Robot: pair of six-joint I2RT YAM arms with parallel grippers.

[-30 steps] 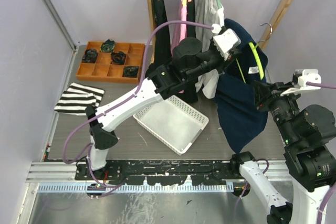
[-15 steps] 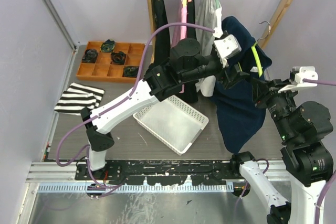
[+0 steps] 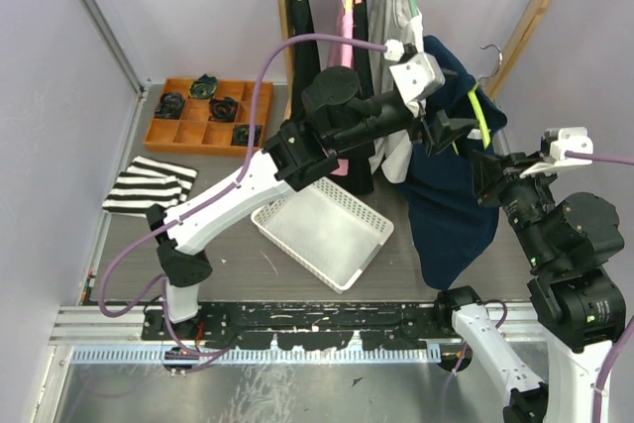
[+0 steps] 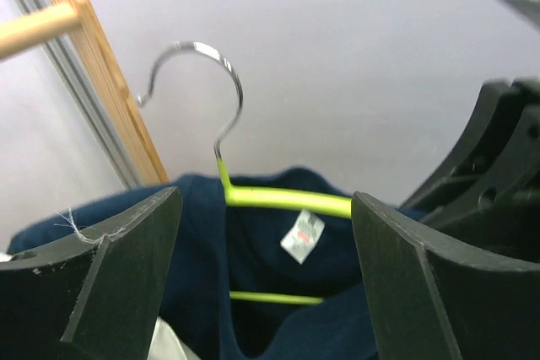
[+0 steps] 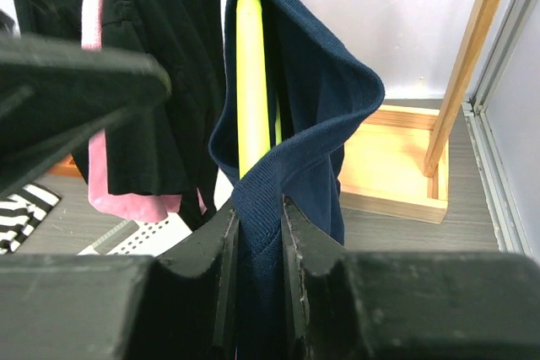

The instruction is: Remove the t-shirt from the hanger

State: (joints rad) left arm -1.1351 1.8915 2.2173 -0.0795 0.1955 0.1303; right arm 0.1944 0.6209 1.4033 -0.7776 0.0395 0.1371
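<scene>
A navy t-shirt (image 3: 451,200) hangs on a lime-green hanger (image 3: 482,111) with a metal hook, held off the rack between my two arms. My left gripper (image 3: 443,132) stands open just in front of the collar. In the left wrist view the hanger (image 4: 287,201) and the t-shirt (image 4: 253,263) with its white neck label lie beyond my left gripper (image 4: 263,208), and nothing sits between the fingers (image 4: 101,280). My right gripper (image 5: 259,208) is shut on the ribbed collar of the t-shirt (image 5: 316,99), right below the hanger (image 5: 251,65).
A wooden clothes rack (image 3: 535,7) at the back carries black (image 3: 302,47), pink and grey garments (image 3: 391,2). A white perforated basket (image 3: 322,233) lies under the left arm. An orange compartment tray (image 3: 256,106) and a folded striped cloth (image 3: 149,185) lie to the left.
My left gripper has gone from shut to open and has shifted slightly up and back beside the collar. The right gripper keeps its hold on the t-shirt.
</scene>
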